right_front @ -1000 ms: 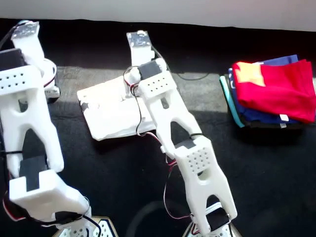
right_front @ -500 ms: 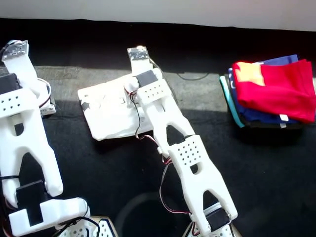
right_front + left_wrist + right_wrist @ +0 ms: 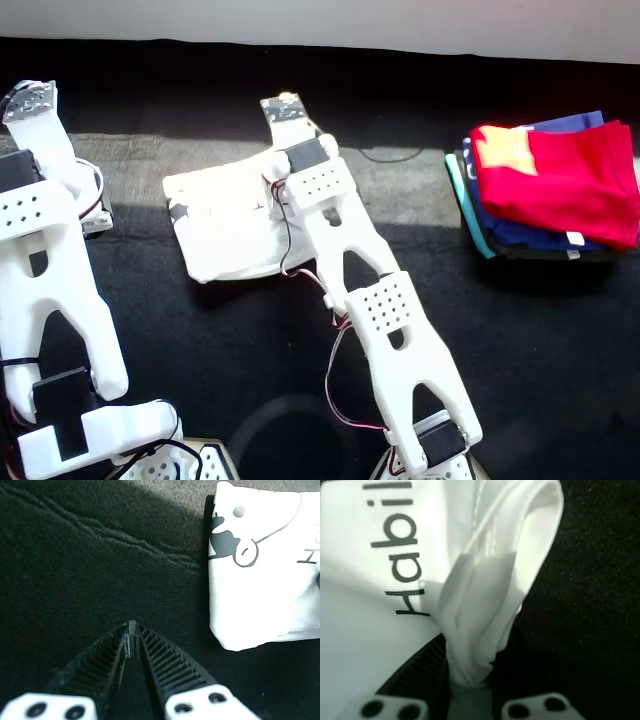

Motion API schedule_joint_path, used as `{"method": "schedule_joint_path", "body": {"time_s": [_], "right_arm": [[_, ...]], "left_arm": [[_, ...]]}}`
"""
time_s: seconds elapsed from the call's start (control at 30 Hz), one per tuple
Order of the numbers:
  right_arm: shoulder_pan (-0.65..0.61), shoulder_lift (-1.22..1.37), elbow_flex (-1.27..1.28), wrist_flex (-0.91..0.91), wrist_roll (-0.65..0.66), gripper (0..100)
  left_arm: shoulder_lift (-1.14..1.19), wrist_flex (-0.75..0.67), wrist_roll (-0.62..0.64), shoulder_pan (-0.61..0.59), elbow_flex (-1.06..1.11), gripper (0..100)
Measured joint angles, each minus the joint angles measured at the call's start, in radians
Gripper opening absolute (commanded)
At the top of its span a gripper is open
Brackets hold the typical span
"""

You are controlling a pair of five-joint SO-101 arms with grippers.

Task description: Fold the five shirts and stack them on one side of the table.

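Observation:
A folded white shirt (image 3: 225,230) with black print lies on the dark table left of centre. My right gripper (image 3: 470,667) is shut on a bunched fold of the white shirt (image 3: 485,580) at its far right edge; from above, the right gripper (image 3: 272,182) sits over that edge. My left gripper (image 3: 131,628) is shut on nothing, low over bare cloth, a short way from the white shirt (image 3: 260,580). In the high view the left gripper (image 3: 92,215) is left of the shirt. At the right lies a stack of folded shirts (image 3: 555,185), red on top.
A dark cloth (image 3: 200,350) covers the table, with a sunlit band across the back. Under the red shirt the stack shows blue, teal and black layers. Open cloth lies between the white shirt and the stack. A pale wall edge (image 3: 400,25) runs along the back.
The left arm drew back toward the left edge and then held still. The right arm came down and its gripper closed on the white shirt's edge.

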Motion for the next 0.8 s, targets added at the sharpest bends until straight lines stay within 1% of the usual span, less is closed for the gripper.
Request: {"method": "schedule_joint_path", "body": {"time_s": [0.13, 0.23, 0.33, 0.4, 0.5, 0.63, 0.8], "right_arm": [[0.038, 0.009, -0.189, 0.146, 0.026, 0.6], [0.08, 0.003, -0.29, 0.166, 0.081, 0.6], [0.118, 0.006, -0.302, 0.17, 0.092, 0.6], [0.135, -0.035, -0.299, 0.17, 0.097, 0.6], [0.152, -0.183, -0.206, 0.17, 0.101, 0.6], [0.18, -0.434, 0.035, 0.17, 0.101, 0.6], [0.232, -0.76, 0.351, 0.17, 0.183, 0.6]], "left_arm": [[0.0, 0.0, 0.0, 0.0, 0.0, 1], [0.0, 0.0, 0.0, 0.0, 0.0, 1], [0.0, 0.0, 0.0, 0.0, 0.0, 1], [0.0, 0.0, 0.0, 0.0, 0.0, 1], [0.0, -0.009, 0.0, 0.0, 0.018, 1], [0.0, -0.054, 0.0, 0.0, 0.072, 1], [0.0, -0.121, 0.0, 0.0, 0.127, 1]]}}
